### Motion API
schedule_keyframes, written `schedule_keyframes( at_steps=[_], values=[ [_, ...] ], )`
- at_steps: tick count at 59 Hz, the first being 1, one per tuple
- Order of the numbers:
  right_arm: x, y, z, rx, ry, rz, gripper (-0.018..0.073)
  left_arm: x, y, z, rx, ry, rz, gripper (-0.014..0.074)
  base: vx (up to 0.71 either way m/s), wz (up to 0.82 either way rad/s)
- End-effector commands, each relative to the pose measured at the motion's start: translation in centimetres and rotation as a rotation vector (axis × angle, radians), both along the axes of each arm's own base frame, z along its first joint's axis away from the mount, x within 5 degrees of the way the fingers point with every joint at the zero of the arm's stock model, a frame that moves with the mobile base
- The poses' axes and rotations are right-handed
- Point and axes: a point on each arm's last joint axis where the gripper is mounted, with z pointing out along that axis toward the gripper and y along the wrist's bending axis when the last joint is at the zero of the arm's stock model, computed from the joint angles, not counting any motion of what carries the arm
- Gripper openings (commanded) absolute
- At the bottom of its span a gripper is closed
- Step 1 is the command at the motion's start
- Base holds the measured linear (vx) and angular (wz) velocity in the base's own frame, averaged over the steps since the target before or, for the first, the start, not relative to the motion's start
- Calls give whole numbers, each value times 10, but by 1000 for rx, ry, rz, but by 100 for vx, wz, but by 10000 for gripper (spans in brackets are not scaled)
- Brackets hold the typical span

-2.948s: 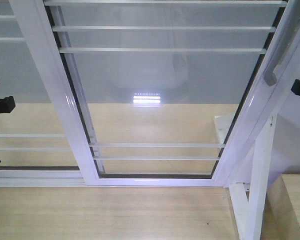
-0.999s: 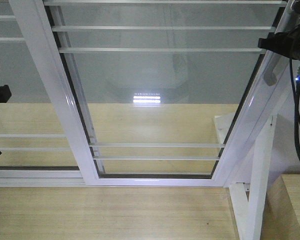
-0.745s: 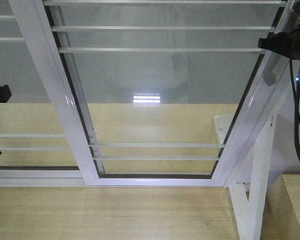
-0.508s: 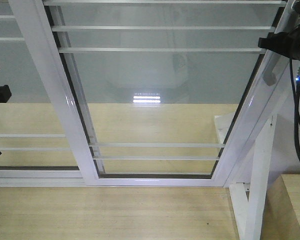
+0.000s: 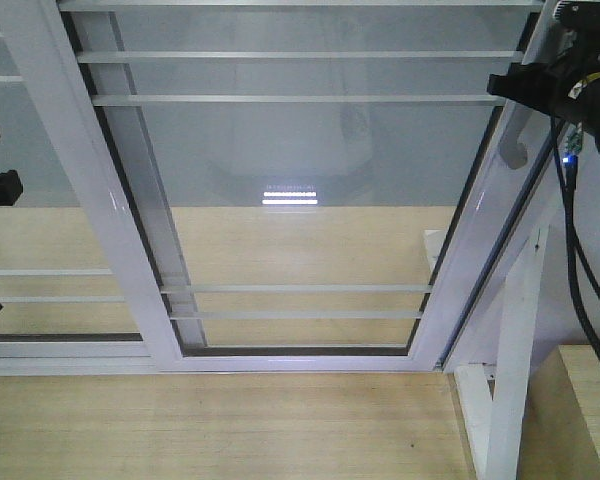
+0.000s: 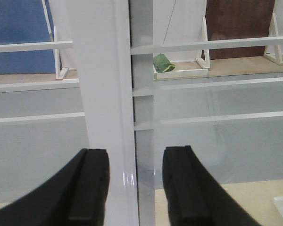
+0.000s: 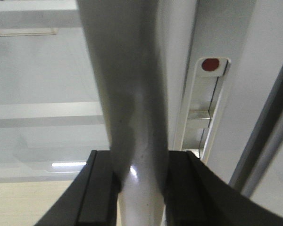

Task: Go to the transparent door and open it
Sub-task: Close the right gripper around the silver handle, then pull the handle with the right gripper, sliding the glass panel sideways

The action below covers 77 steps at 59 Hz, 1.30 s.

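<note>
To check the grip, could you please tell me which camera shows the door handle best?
The right wrist view: the handle fills the frame, clamped between the fingers of the right gripper. The front view shows only its lower end; the left wrist view shows none of it.

Pale wood-grain floor (image 5: 230,430) fills the lower view, with a bright strip of reflected light (image 5: 290,196) above it. A white support brace (image 5: 510,370) stands at the right. Farther back are a blue wall (image 6: 16,28) and a dark brown panel (image 6: 238,26).

Front camera: high, angled down at transparent door (image 5: 290,180). Wrist cameras: close-up on same door, facing forward.
</note>
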Motion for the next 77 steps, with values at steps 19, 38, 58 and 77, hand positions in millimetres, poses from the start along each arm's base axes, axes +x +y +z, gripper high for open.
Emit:
schedule_keyframes(
  at_steps=[19,38,58,77],
  values=[
    [2,65,36,39,-249,164,64,1,-1,22,-19,-136,0,412,0,-2],
    [-3,97,38,90,-271,217,64,1,-1,22,-19,-136,0,412,0,0],
    [-14,135,40,105,-282,306,64,1,-1,22,-19,-136,0,412,0,2],
    [-22,164,36,122,-293,376,64,1,-1,22,-19,-136,0,412,0,0]
  ],
)
